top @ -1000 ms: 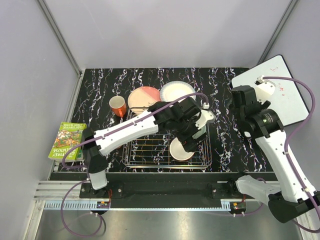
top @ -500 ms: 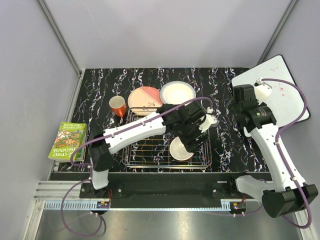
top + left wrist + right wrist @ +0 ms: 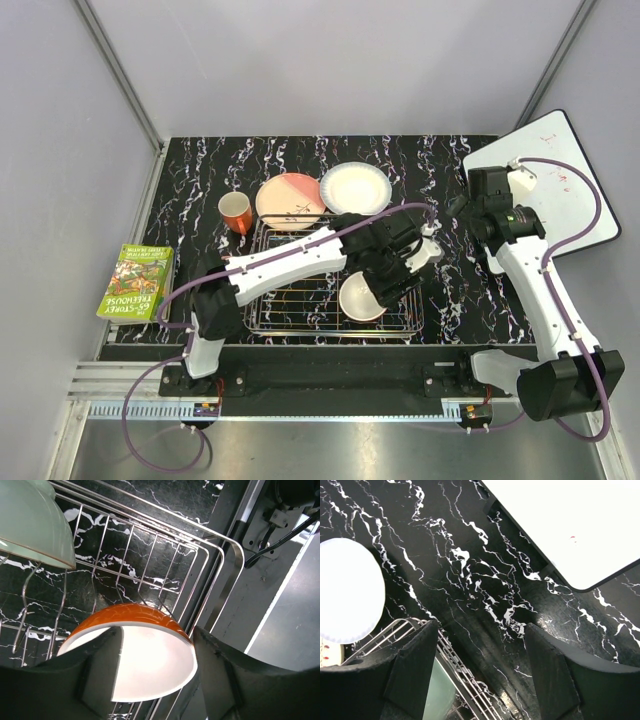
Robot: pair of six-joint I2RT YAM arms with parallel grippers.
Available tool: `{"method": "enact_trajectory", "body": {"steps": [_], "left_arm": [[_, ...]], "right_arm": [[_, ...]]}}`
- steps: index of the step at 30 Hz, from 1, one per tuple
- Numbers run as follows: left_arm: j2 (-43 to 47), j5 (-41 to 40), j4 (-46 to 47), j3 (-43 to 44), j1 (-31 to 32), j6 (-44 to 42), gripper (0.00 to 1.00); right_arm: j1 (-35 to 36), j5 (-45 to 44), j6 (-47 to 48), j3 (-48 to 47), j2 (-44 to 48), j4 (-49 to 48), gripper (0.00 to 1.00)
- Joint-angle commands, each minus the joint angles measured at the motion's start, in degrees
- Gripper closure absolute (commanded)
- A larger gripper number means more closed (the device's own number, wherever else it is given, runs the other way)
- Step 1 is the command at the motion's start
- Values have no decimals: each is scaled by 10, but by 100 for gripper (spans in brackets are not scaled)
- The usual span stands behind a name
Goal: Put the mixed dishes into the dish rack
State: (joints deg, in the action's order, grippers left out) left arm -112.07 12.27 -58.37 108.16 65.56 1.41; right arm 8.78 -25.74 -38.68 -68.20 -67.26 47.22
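The orange bowl (image 3: 362, 297) with its white inside leans on the prongs at the right end of the dish rack (image 3: 290, 300). My left gripper (image 3: 395, 278) hovers just above it, open. In the left wrist view the orange bowl (image 3: 150, 655) shows between and beyond the fingers (image 3: 95, 670), not gripped. A pale green bowl (image 3: 30, 520) sits farther along the dish rack (image 3: 220, 545). Behind the rack lie an orange mug (image 3: 236, 212), a pink-and-peach plate (image 3: 290, 200) and a white plate (image 3: 355, 187). My right gripper (image 3: 481, 625) hangs open and empty over the black tabletop, right of the rack.
A white board (image 3: 555, 170) lies at the table's far right corner. A green book (image 3: 135, 282) sits off the left edge. In the right wrist view the white plate (image 3: 345, 590), the rack's corner (image 3: 465, 680) and the green bowl (image 3: 427, 695) show to the left.
My left gripper has drawn right over the rack's right end and its jaws have narrowed. The orange bowl stays put. The right arm has come down lower.
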Motion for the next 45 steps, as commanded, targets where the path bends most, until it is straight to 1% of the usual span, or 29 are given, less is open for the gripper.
{"method": "enact_trajectory", "body": {"steps": [1, 2, 3, 8, 12, 14, 17, 19, 20, 22, 23, 24, 25, 27, 31, 34, 35, 36, 37, 38, 40, 41, 45], "left_arm": [[7, 2, 13, -9, 6, 1, 46], [6, 2, 12, -10, 6, 2, 54], [5, 2, 12, -10, 6, 1, 57], [12, 1, 10, -29, 7, -6, 67], [14, -2, 9, -34, 7, -11, 67], [15, -9, 8, -37, 7, -11, 64], [19, -37, 8, -54, 10, -11, 61], [20, -61, 8, -71, 10, -11, 63], [21, -67, 6, -75, 9, -11, 65], [19, -76, 3, -79, 9, -11, 75], [18, -77, 0, -77, 10, -24, 89], [18, -81, -1, -74, 10, -24, 96], [19, -81, -3, -66, 10, -24, 100], [26, -81, -8, -50, 10, -32, 100], [48, -82, -14, 25, 10, -51, 100], [71, -37, -10, 71, 10, -57, 100], [79, 4, -7, 80, 10, -57, 100], [82, 24, -2, 89, 10, -57, 100], [84, 42, 9, 105, 9, -48, 100], [84, 82, 18, 111, 9, -43, 100], [82, 121, 48, 126, 2, -16, 100], [71, 168, 57, 133, -3, 10, 100], [27, 192, 89, 184, -26, 74, 100]], "right_arm": [[-5, 19, 4, 5, -1, -28, 23], [-4, 18, 4, 7, -1, -28, 24], [-5, 19, 5, 8, 1, -30, 24], [-6, 21, 3, 12, 1, -35, 24], [-7, 22, 5, 6, -3, -35, 24], [-7, 24, 7, 5, -6, -35, 24], [-7, 26, 7, 6, -8, -36, 24], [-8, 28, 7, 10, -7, -39, 24], [-7, 29, 8, 11, -7, -41, 24], [-7, 30, 7, 11, -8, -42, 25], [-7, 31, 8, 12, -8, -42, 25], [-6, 33, 8, 14, -8, -45, 25], [-7, 34, 8, 15, -6, -45, 25], [-8, 38, 10, 19, -6, -48, 25], [-7, 40, 10, 32, 3, -53, 26], [-7, 42, 11, 42, 6, -56, 27], [-7, 42, 11, 43, 6, -57, 27], [-7, 41, 11, 44, 6, -58, 27], [-7, 39, 12, 44, 6, -58, 28], [-8, 38, 12, 44, 5, -58, 27], [-7, 35, 14, 43, 3, -59, 28], [-7, 33, 15, 42, 2, -59, 28], [-7, 30, 16, 47, 3, -58, 28]]}}
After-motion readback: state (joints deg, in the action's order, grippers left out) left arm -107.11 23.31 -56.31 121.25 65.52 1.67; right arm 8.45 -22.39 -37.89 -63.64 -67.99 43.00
